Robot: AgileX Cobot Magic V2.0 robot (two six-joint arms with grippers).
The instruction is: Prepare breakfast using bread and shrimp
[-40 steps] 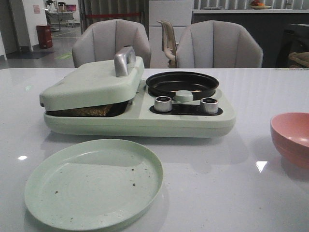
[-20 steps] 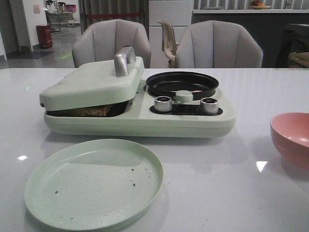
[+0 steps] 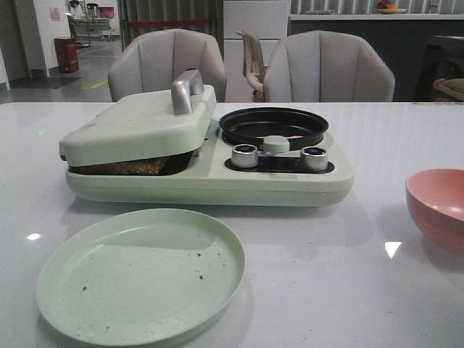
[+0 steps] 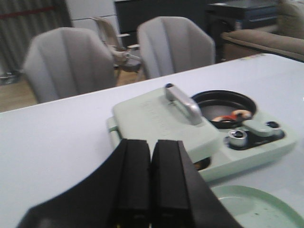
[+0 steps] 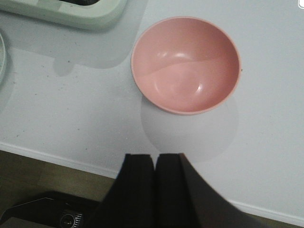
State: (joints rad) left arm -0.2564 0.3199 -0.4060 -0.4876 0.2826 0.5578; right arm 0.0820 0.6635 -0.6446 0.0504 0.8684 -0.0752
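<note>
Mint-green breakfast maker (image 3: 210,163) sits mid-table, bread (image 3: 134,166) toasting under its nearly shut lid, shrimp (image 4: 231,115) in its black pan to the right, an empty plate (image 3: 141,275) waiting in front, while left gripper (image 4: 151,185) and right gripper (image 5: 154,190) hover pressed closed, empty.

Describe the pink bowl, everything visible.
The pink bowl is round, matte salmon pink and looks like plastic or melamine, with a thin, paler rim and soft glare spots inside. It stands upright on the white table, near the table's right front edge, to the right of the green breakfast maker and apart from it. Its inside is empty. Nothing touches it but the table; the shut right tool hangs back from it.
</note>
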